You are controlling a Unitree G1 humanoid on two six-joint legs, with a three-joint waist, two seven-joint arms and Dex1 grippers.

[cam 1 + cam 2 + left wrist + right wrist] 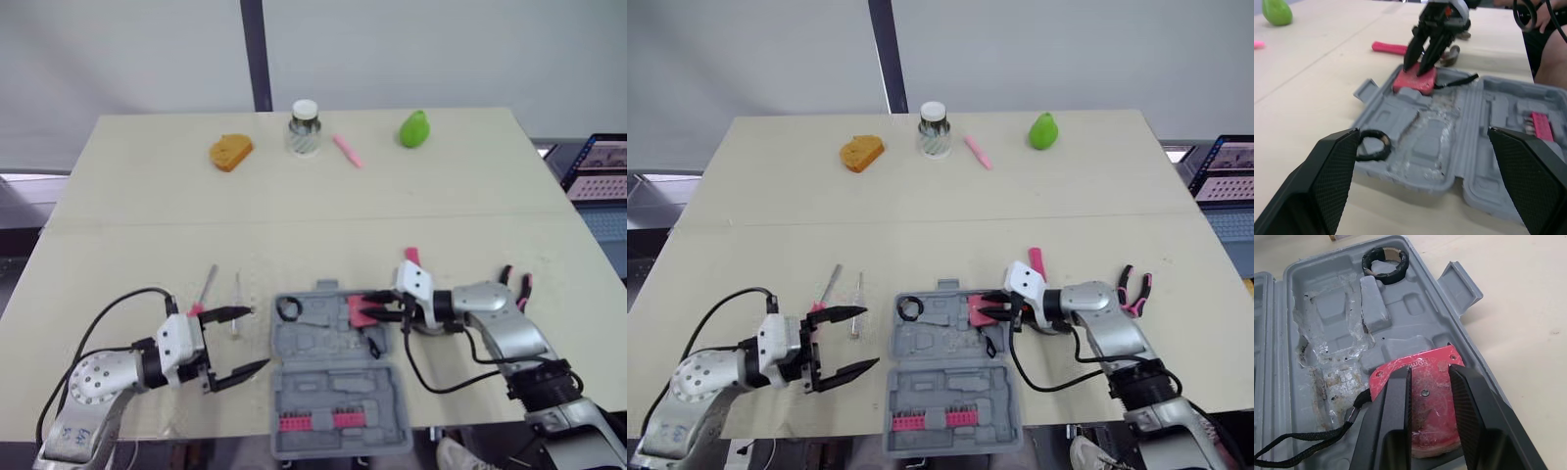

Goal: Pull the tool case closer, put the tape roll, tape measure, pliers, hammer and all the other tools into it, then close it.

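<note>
- Your right gripper point(372, 305) is pinching the red tape measure point(1429, 401), which sits in the far right corner of the open grey tool case point(333, 387).
- Your left gripper point(257, 339) hangs just left of the case, fingers spread wide.
- The black tape roll point(288, 308) lies in the case's far left pocket.
- The pliers point(1134, 287) lie on the table point(147, 196), right of your right arm.

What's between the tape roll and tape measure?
Only empty moulded recesses of the tool case separate tape roll and tape measure, in the right wrist view.
</note>
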